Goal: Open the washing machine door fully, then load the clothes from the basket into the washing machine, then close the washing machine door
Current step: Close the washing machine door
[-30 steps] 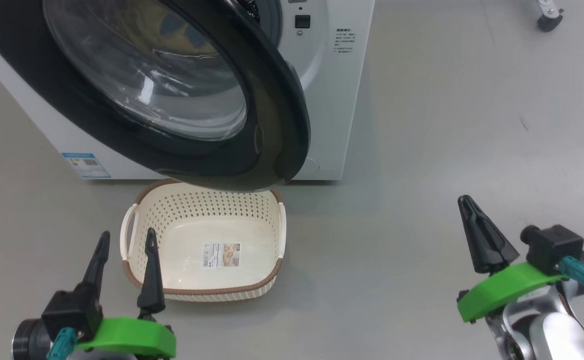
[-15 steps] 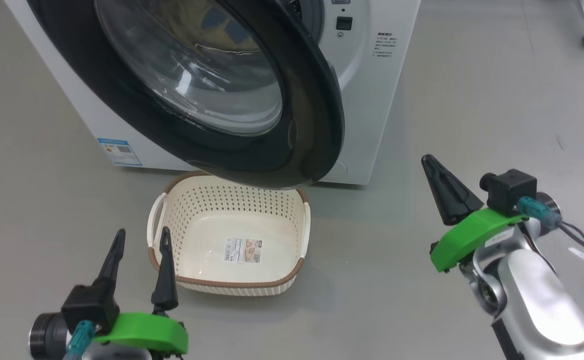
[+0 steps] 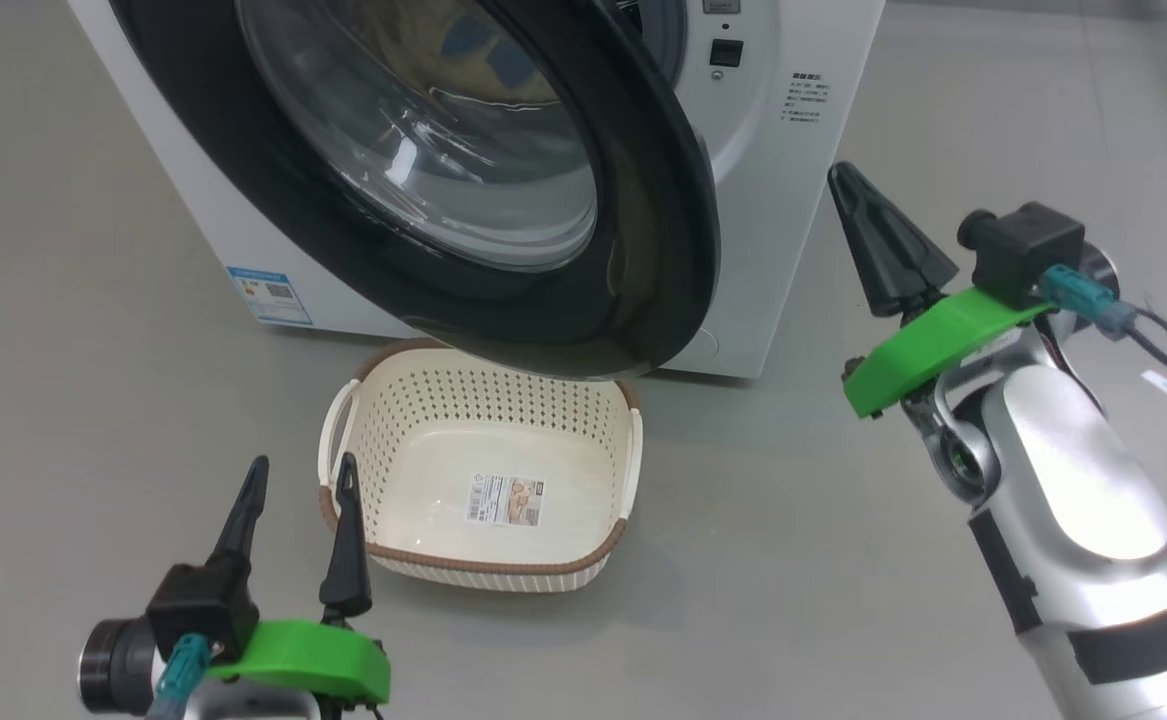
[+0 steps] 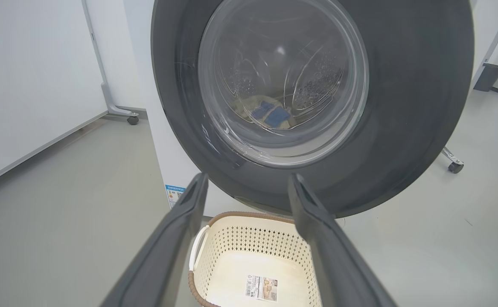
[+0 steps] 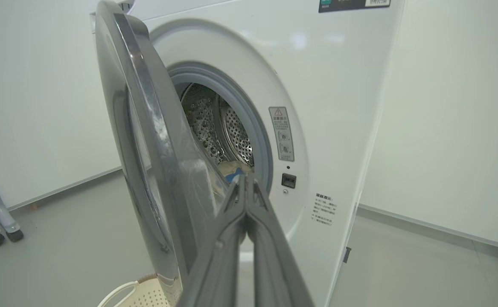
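Grey floor (image 3: 793, 600): basket (image 3: 488, 563) empty, clothes (image 4: 270, 116) in drum (image 5: 236, 128); left fingers (image 3: 346, 545) released, right fingers (image 3: 883, 250) clenched; next, I reckon, push door (image 3: 643, 250) shut.

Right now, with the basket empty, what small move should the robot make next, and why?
Probably bring the shut right end effector onto the washing machine door, on its outer face near the free edge, to push it closed: the basket is empty, the clothes lie in the drum, and the door stands ajar.
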Controlling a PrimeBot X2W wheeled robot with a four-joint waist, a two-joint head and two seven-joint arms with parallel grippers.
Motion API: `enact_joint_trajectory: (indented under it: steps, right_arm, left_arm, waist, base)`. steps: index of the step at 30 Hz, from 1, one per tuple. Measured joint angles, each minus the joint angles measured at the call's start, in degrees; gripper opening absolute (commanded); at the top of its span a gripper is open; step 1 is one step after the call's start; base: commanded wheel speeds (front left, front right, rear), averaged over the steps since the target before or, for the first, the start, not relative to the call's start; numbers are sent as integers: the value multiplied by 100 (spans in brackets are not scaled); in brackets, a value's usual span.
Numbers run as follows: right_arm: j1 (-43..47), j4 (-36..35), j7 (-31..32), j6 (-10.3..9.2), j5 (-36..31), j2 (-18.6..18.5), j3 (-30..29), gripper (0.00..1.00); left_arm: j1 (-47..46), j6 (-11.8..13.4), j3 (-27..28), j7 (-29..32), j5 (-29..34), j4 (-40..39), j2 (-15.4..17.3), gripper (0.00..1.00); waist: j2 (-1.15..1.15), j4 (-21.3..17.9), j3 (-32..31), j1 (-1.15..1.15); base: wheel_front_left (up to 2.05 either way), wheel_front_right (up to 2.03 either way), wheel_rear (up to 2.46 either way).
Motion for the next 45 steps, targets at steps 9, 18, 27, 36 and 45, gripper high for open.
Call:
enact_joint_trajectory:
  steps: [9, 18, 27, 36, 45]
  right_arm:
    - [-622, -805, 103, 0, 155, 5, 702, 0]
    - [-708, -434, 514, 0, 410, 23, 1517, 0]
    - [-924, 231, 487, 0, 530, -26, 1626, 0]
    - [-1365, 610, 428, 0, 563, -144, 1536, 0]
    - [-1677, 833, 430, 2, 604, -315, 1467, 0]
  left_arm:
    - [-42, -8, -60, -81, -31, 40, -13, 100]
    - [-196, -7, -98, -201, -32, 74, -118, 100]
    - [-236, -7, -88, -315, -34, 121, -129, 100]
    - [-330, -5, -69, -435, -90, 136, -190, 100]
    - [-543, -9, -91, -503, -91, 279, -318, 100]
  waist:
    - [0, 148, -20, -1]
    - [0, 400, 80, -1]
    - [0, 621, 232, 0]
    - [0, 706, 428, 0]
    - [0, 783, 600, 0]
  base:
    - [0, 0, 0]
    - [0, 0, 0]
    - [0, 0, 0]
    - [0, 0, 0]
    - [0, 0, 0]
